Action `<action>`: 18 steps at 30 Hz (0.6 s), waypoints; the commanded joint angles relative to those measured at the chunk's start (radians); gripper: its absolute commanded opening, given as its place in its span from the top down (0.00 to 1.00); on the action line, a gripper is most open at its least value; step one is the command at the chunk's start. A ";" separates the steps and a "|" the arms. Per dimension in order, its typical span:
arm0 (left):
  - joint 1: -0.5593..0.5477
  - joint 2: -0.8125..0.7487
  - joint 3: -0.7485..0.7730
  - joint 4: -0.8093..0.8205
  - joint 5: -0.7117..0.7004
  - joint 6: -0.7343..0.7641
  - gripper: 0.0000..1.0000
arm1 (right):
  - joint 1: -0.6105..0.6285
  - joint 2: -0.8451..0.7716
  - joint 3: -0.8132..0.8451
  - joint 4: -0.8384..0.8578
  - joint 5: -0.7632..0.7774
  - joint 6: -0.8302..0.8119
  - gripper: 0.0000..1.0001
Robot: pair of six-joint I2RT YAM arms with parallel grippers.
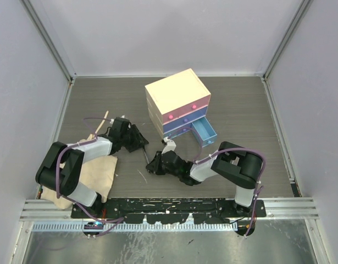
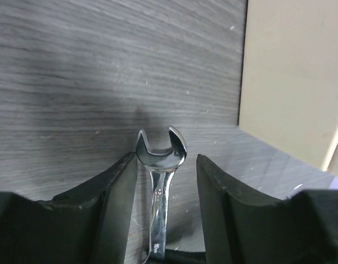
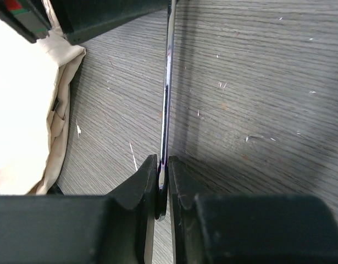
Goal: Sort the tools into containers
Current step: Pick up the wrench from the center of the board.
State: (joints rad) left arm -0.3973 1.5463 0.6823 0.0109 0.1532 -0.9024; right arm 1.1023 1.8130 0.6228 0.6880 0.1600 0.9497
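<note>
Two arms work over the bench (image 1: 240, 104), and a single wrench (image 3: 166, 99) shows between them. There is one cream chest (image 1: 177, 88) with three drawers: pink (image 1: 182, 113), purple (image 1: 182, 124) and blue (image 1: 204, 132). The blue drawer is pulled out; the other two are closed. One beige cloth (image 1: 100, 170) lies at the near left, with one pale stick (image 1: 103, 122) just beyond it.

The right fingers (image 3: 138, 190) are clenched on the wrench, pinching its thin edge near one end. In the right wrist view the tool is edge-on, and its long axis runs straight away from the fingers to the black part of the other arm at the top.

The left fingers (image 2: 116, 187) are spread, one on each side of a wrench head (image 2: 160, 157). The head almost touches the left-hand one, with a gap on the other side. There the tool shows its flat face, with its shank lined up with the fingers and its open end pointing away from the wrist.

From above the wrench (image 1: 145, 156) is a thin dark line between the two arms. It lies in front of the chest, between the cloth and the blue drawer, outside every drawer.
</note>
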 commanded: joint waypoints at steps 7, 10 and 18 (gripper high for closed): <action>-0.042 -0.103 -0.072 -0.112 0.038 -0.001 0.43 | 0.002 -0.040 -0.032 0.002 -0.002 -0.070 0.98; -0.043 -0.135 -0.082 -0.124 0.036 -0.005 0.42 | 0.002 -0.080 -0.044 -0.012 0.004 -0.080 0.99; -0.049 -0.173 -0.088 -0.138 0.046 -0.005 0.44 | -0.023 -0.211 -0.086 0.011 -0.025 -0.087 0.99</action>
State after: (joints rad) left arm -0.4393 1.3972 0.5949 -0.1024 0.1879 -0.9062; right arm 1.0939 1.6878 0.5343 0.6266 0.1474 0.8886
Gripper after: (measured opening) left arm 0.564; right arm 0.170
